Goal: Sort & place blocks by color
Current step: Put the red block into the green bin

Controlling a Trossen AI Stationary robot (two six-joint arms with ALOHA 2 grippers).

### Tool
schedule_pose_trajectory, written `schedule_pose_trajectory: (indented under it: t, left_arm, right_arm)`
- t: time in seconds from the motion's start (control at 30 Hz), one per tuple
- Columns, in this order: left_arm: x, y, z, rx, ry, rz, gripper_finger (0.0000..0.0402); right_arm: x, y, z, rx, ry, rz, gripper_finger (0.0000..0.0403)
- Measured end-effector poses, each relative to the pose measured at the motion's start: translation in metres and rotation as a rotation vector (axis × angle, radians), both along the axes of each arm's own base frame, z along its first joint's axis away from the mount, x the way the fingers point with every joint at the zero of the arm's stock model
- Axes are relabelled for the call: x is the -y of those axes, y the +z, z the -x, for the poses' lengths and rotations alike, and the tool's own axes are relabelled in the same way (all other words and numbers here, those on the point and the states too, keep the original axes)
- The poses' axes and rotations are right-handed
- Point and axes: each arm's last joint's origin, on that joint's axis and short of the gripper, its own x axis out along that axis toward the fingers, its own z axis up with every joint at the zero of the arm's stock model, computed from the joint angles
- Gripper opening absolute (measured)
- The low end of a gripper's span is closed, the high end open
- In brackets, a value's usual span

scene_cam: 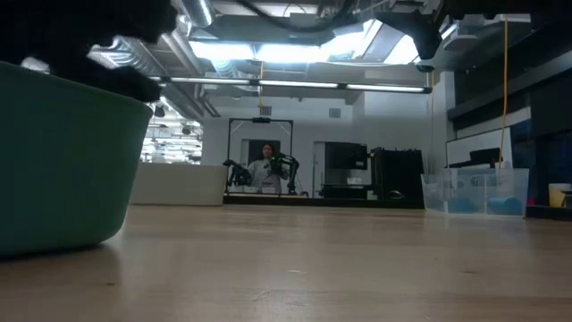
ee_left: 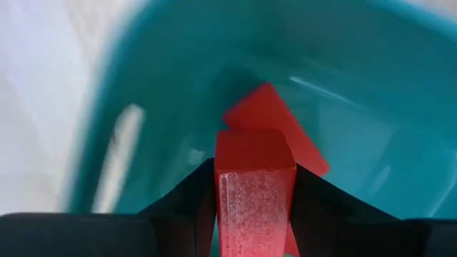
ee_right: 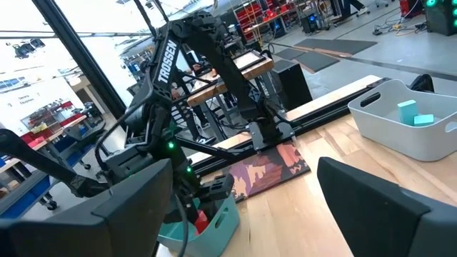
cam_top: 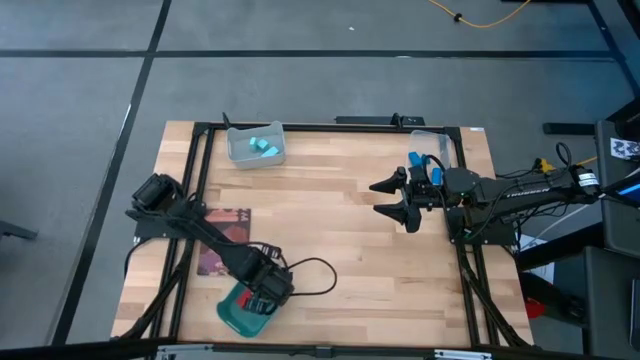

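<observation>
A teal tray (cam_top: 238,314) stands near the table's front left corner. My left gripper (cam_top: 266,296) reaches down into it and is opening to let go of a red block (ee_left: 255,196). A second red block (ee_left: 275,121) lies on the tray's floor just beyond the first one. A light grey bin (cam_top: 256,146) at the far edge holds light cyan blocks (cam_top: 262,146). A clear bin (cam_top: 437,150) at the far right holds blue blocks (cam_top: 416,160). My right gripper (cam_top: 395,200) hangs open above the table's right part, holding nothing. My left gripper still has the red block between its two fingers (ee_left: 182,203). The fingers come from above, pointing down into the teal tray (ee_left: 357,86). Whether the block's lower end touches the red block beneath it, I cannot tell.
A reddish-brown picture mat (cam_top: 224,242) lies flat beside the left arm. A black cable (cam_top: 318,270) loops over the wood near the tray. Bare wooden tabletop (cam_top: 330,215) stretches between the tray and the two bins. A person shows far back in the room (scene_cam: 265,170).
</observation>
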Motion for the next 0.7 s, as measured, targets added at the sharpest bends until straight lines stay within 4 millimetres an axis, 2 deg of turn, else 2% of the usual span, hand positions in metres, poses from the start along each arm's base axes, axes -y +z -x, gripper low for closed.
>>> schedule_pose_trajectory:
  t: [0.17, 0.7]
  left_arm:
    - [-0.0023, -0.0098, 0.0063, -0.038, 0.042, 0.003, 0.0136]
    - [-0.0018, -0.0098, 0.0052, -0.034, 0.096, 0.024, 0.0142]
  right_arm:
    - [0.0000, 0.0000, 0.0000, 0.000, 0.000, 0.000, 0.0351]
    - [0.0000, -0.0001, 0.0000, -0.001, 0.000, 0.000, 0.0351]
